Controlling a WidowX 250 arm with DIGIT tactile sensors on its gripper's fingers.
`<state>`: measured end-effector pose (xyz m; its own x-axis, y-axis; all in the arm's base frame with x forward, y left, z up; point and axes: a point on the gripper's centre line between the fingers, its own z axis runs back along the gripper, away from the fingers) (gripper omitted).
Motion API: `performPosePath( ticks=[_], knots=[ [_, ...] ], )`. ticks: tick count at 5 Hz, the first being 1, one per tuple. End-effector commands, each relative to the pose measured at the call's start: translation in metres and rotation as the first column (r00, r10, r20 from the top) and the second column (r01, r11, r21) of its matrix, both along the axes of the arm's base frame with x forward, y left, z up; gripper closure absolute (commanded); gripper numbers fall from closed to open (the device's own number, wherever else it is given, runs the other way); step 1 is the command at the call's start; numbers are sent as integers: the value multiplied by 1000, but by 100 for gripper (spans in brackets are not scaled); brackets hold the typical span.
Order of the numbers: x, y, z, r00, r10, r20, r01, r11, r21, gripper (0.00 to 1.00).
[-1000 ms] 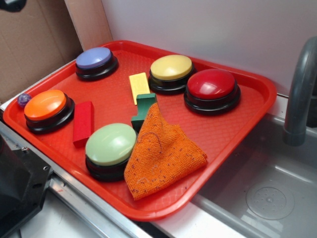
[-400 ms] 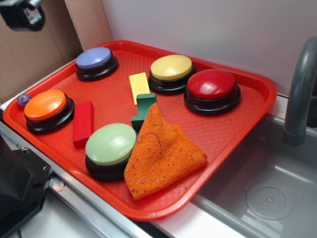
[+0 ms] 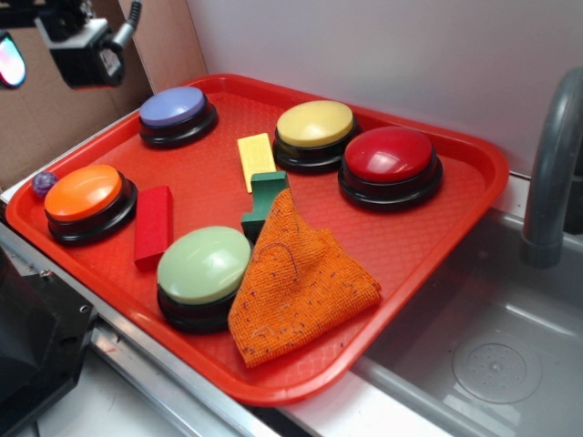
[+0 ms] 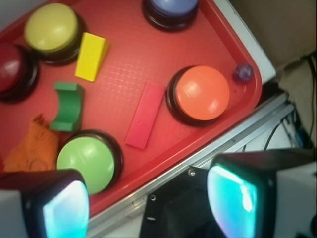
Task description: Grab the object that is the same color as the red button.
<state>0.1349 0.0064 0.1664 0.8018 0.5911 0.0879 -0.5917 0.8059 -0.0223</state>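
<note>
The red block [image 3: 153, 226] lies flat on the red tray [image 3: 474, 164], between the orange button [image 3: 84, 193] and the green button [image 3: 202, 264]. In the wrist view the same block [image 4: 145, 115] is a slanted bar left of the orange button [image 4: 202, 93]. The red button [image 3: 390, 155] stands at the tray's far right; the wrist view catches only its edge [image 4: 10, 64] at the left. My gripper [image 3: 46, 59] hangs high above the tray's left corner, well clear of the block. Its jaws are open [image 4: 148, 208], nothing between them.
A purple button [image 3: 175, 107], yellow button [image 3: 315, 124], yellow block [image 3: 255, 157], green block [image 3: 264, 202] and orange cloth [image 3: 296, 278] share the tray. A small purple ball [image 3: 44, 183] sits at its left corner. A black box [image 3: 32, 350] stands front left; sink [image 3: 492, 346] and faucet [image 3: 551, 173] lie right.
My gripper has come into the exterior view from the top left corner, moving right and lower. Nothing on the tray has shifted.
</note>
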Motion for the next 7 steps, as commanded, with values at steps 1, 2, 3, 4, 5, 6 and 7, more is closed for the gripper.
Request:
performPosePath(
  ticks=[1,2,3,4,5,6,7],
  knots=[
    [10,17,-52,972,225,60,-224,974,-25,0],
    [11,19,-72,956,287,56,-287,958,-9,0],
    [15,20,-94,940,334,71,-335,942,6,0],
    [21,18,-110,936,343,74,-345,938,17,0],
    [25,17,-123,934,343,98,-347,937,28,0],
    [28,19,-135,929,352,119,-351,936,-26,0],
    [28,20,-141,929,355,104,-354,935,-30,0]
  ],
)
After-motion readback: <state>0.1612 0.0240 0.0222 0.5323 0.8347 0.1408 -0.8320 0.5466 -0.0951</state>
